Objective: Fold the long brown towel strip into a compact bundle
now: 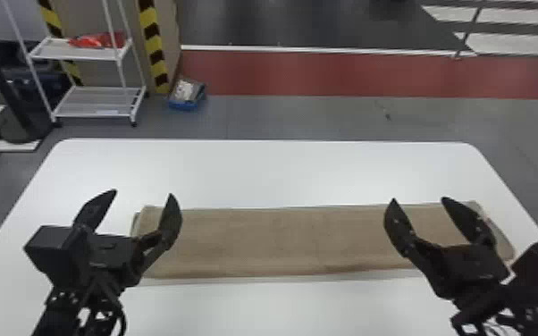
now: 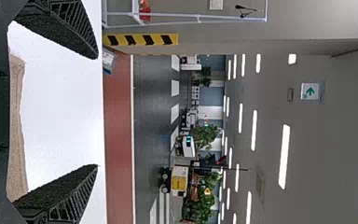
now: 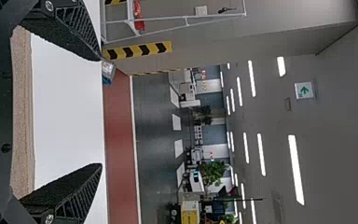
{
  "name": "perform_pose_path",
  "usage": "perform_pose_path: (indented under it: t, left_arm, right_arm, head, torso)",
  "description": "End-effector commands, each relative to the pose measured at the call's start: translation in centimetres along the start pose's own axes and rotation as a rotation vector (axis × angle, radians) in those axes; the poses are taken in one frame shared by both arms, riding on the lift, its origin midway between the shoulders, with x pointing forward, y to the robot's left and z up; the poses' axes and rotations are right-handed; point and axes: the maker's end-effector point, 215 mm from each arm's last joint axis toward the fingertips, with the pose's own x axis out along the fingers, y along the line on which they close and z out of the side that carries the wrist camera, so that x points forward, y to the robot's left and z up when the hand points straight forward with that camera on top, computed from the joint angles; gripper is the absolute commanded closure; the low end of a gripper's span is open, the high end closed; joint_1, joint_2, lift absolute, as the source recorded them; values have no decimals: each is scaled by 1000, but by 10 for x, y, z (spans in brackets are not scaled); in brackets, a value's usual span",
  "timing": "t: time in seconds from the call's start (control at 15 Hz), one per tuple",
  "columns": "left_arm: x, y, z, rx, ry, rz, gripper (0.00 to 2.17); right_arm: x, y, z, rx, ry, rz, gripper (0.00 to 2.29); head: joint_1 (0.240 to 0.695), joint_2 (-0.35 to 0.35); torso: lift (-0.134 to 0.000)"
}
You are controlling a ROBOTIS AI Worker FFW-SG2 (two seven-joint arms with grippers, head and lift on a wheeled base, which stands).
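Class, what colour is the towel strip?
The towel strip is light brown, clearest in the head view.

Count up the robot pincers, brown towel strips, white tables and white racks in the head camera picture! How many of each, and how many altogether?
Pincers: 2 (left pincer, right pincer)
Brown towel strip: 1
White table: 1
White rack: 1
Total: 5
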Motion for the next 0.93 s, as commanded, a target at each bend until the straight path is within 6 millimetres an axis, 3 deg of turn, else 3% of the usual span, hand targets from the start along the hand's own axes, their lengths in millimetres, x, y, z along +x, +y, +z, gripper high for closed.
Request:
perform_pose_path:
  t: [0.0, 0.67, 0.8, 0.87]
  left_arm:
    - [0, 1, -4, 4, 9, 1, 39]
    - [0, 2, -11, 1, 27, 5, 39]
    - [6, 3, -24, -7, 60, 1, 39]
    - [8, 8, -53, -22, 154, 7, 43]
  right_arm:
    - [-1, 3, 0, -3, 2, 4, 73]
    - [0, 1, 0, -9, 1, -1, 83]
    - [1, 1, -3, -10, 6, 0, 83]
    - [1, 0, -5, -12, 10, -1, 83]
  head:
    - [695, -48]
    - [695, -45]
    - [695, -45]
    - [695, -44]
  torso:
    - [-108]
    - [-108]
    - [-108]
    - [-108]
